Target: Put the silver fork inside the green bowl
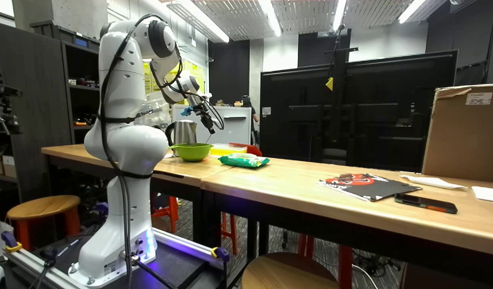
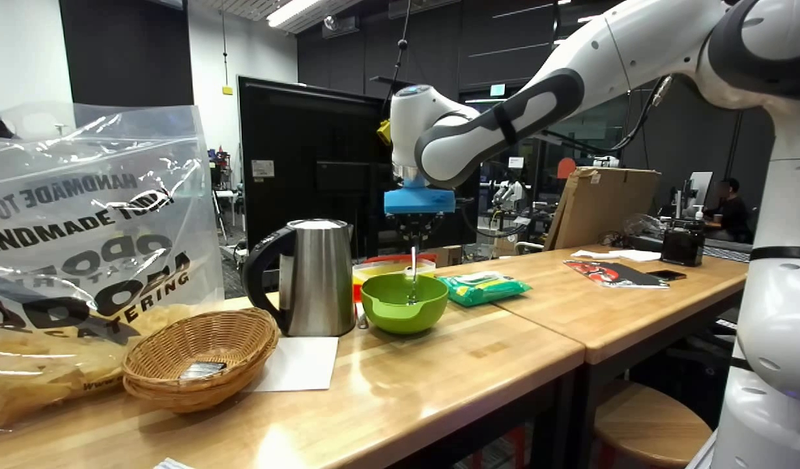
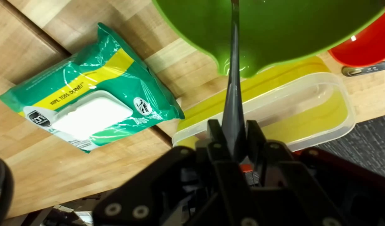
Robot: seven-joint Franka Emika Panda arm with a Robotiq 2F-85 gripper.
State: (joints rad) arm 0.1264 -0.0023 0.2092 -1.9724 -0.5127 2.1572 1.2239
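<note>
Silver fork (image 3: pixel 234 72) was gripped near upper end, Robotiq gripper (image 3: pixel 234 128) narrowed onto it. Long axis was seen steep in both exterior views; lower end was pointed down inside spouted green bowl (image 2: pixel 400 319) on wooden tabletop (image 2: pixel 504 345), tines not made out. Contact with bowl floor could not be told.

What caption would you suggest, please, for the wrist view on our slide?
The gripper clasps the silver fork, which reaches over the green bowl, with a pack of wipes on the table.
</note>
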